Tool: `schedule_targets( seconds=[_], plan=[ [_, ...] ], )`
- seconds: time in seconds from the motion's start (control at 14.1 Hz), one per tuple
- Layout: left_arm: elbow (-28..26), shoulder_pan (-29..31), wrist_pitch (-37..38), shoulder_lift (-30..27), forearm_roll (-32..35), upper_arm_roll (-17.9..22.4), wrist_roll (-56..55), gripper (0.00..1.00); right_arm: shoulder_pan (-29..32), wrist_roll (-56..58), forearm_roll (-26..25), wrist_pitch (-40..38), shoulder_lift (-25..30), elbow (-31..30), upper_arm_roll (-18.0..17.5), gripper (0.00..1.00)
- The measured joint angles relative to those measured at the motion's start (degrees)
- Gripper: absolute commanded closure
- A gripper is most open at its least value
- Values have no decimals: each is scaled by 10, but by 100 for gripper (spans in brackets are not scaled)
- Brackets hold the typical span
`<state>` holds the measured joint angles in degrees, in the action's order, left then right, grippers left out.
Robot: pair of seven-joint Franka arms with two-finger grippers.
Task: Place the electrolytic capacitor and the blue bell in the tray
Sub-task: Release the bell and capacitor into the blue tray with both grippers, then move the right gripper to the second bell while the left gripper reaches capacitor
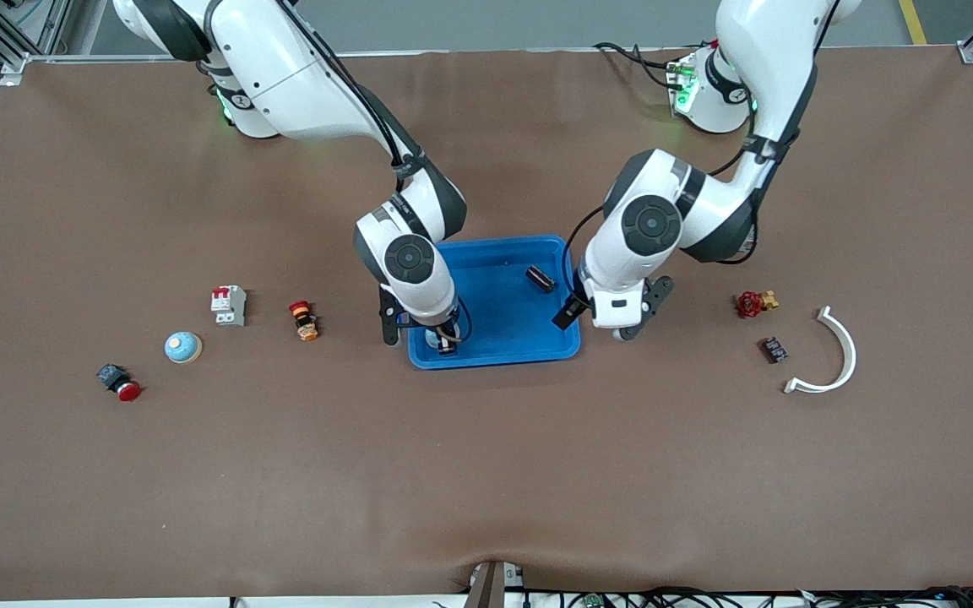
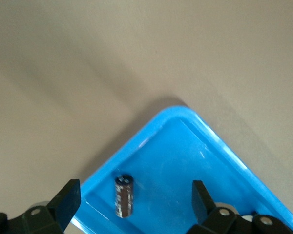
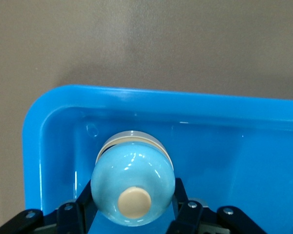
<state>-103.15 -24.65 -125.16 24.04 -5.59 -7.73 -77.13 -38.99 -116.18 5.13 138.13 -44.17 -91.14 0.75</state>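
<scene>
Right gripper [image 3: 132, 214] grips blue bell [image 3: 133, 187] in tray [image 3: 44, 122].

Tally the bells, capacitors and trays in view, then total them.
Blue bells: 2, held bell in right gripper over tray, loose bell on table.
Electrolytic capacitors: 1, in tray; open left gripper above tray's edge.
Trays: 1.
Total: 4.
</scene>
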Motion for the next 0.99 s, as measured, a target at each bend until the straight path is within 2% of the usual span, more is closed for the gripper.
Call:
schedule_targets(
  seconds=[0.21, 0.5, 0.78, 0.99],
  plan=[
    [0, 37, 39, -18, 2, 1, 66, 0, -1, 1, -5, -8, -1, 17, 1, 0],
    [0, 102, 66, -28, 2, 2, 158, 0, 2, 84, -7, -156, 0, 88, 6, 0],
    [-6, 161, 68, -26, 4, 3, 225, 0, 22, 322, -18, -259, 5, 112, 15, 0],
    [-6, 187, 68, -15, 30, 3, 236, 0, 47, 525, -44, -278, 11, 112, 39, 0]
  ],
)
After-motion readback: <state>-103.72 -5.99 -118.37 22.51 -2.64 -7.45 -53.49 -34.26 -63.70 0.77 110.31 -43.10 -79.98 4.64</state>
